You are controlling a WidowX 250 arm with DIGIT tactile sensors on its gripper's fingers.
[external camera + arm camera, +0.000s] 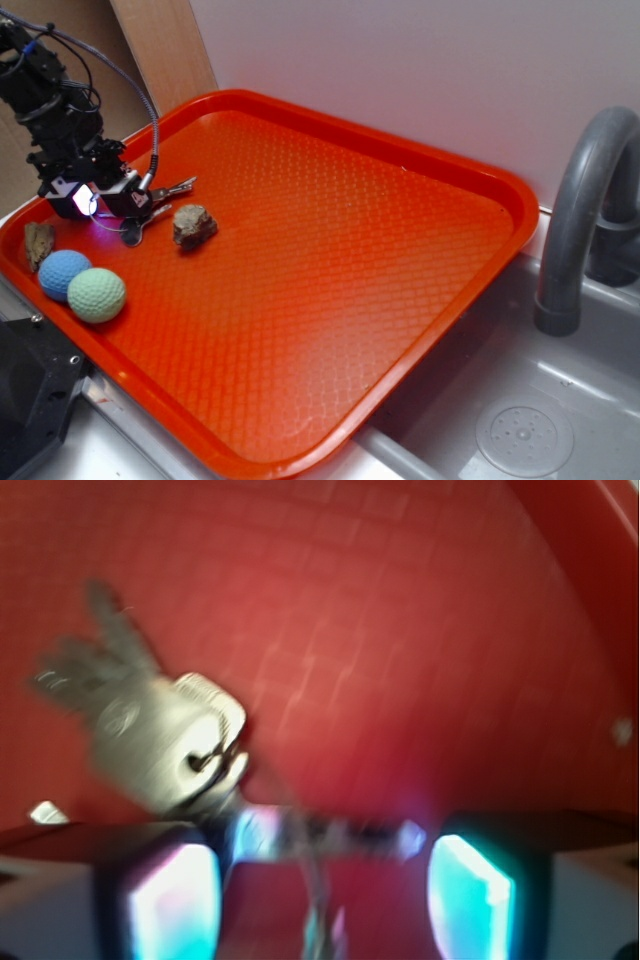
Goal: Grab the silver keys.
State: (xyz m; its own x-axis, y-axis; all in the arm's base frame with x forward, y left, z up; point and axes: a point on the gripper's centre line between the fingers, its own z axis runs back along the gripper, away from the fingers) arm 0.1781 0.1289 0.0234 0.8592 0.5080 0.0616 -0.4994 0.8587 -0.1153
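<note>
From my remote station I saw the black end effector (113,205) lowered onto the rear left part of the orange textured plastic tray (330,250), directly over the small bunch of grey-silver metal keys (172,188). In the blurred wrist view its two fingers (172,900) stood apart, with the keys' thin wire ring lying between them and the blades fanned out just ahead. A brown lumpy rock (193,226) lay just beside the keys.
</note>
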